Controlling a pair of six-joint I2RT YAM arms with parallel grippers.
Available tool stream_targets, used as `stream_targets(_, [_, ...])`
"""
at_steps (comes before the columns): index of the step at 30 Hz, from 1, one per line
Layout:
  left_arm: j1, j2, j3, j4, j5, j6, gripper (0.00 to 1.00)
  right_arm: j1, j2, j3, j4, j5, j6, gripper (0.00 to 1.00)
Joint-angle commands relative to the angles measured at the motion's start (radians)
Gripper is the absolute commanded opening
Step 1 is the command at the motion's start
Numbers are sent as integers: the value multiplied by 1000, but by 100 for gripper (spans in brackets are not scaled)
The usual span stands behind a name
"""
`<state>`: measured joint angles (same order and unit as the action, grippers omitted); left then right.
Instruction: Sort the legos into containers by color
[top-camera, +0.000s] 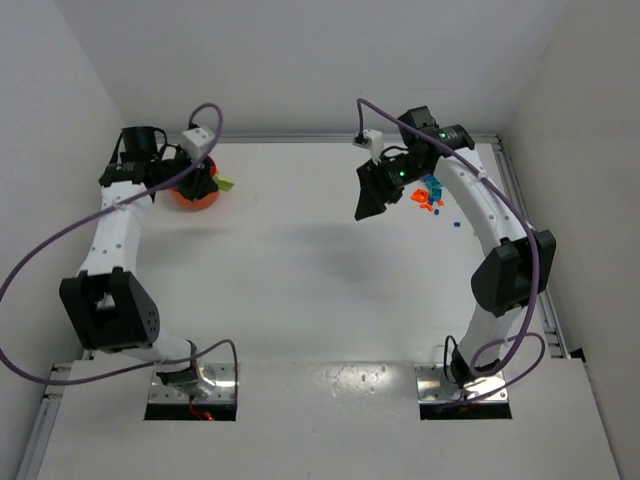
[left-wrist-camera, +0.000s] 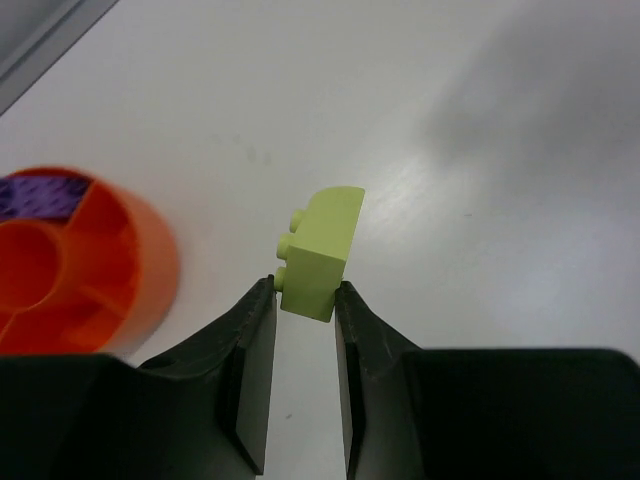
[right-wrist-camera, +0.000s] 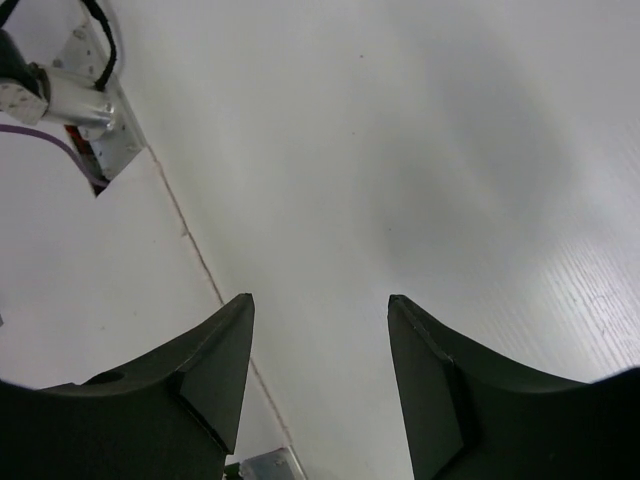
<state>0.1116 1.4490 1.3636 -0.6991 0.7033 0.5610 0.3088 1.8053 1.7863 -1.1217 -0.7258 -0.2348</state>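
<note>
Progress looks early: left gripper (left-wrist-camera: 305, 290) pinches a yellow-green lego (left-wrist-camera: 320, 250) just beside the divided orange bowl (left-wrist-camera: 150, 270), which holds one purple piece (left-wrist-camera: 45, 195), while right gripper (right-wrist-camera: 320, 310) stands spread and empty near the unsorted orange-and-blue pile (top-camera: 428, 195).

One orange bowl (left-wrist-camera: 150, 270), one yellow-green brick (left-wrist-camera: 318, 255), two arms (top-camera: 115, 230) (top-camera: 490, 210)

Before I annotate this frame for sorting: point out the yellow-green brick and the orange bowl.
yellow-green brick (left-wrist-camera: 322, 250), left wrist view, its broad side face.
orange bowl (left-wrist-camera: 158, 278), left wrist view, its outer wall.
</note>
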Motion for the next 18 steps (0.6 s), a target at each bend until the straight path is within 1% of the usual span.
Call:
stream_targets(1, [88, 91, 136, -34, -28, 19, 0, -7, -12, 30, 39, 52, 23, 57])
stream_targets(4, [134, 166, 196, -34, -47, 19, 1, -7, -3, 30, 39, 52, 23, 57])
stream_targets(6, [134, 200, 218, -34, -82, 19, 1, -7, 6, 30, 39, 40, 23, 57])
stream_targets(9, [145, 256, 253, -34, -93, 19, 1, -7, 15, 39, 30, 40, 23, 57])
stream_targets(12, [154, 295, 298, -23, -134, -19, 0, -7, 25, 48, 30, 40, 23, 57])
stream_targets(16, [154, 343, 308, 42, -234, -75, 0, -7, 34, 57, 30, 40, 23, 57])
stream_targets(18, [154, 356, 331, 68, -257, -84, 0, -7, 34, 58, 20, 40, 23, 57])
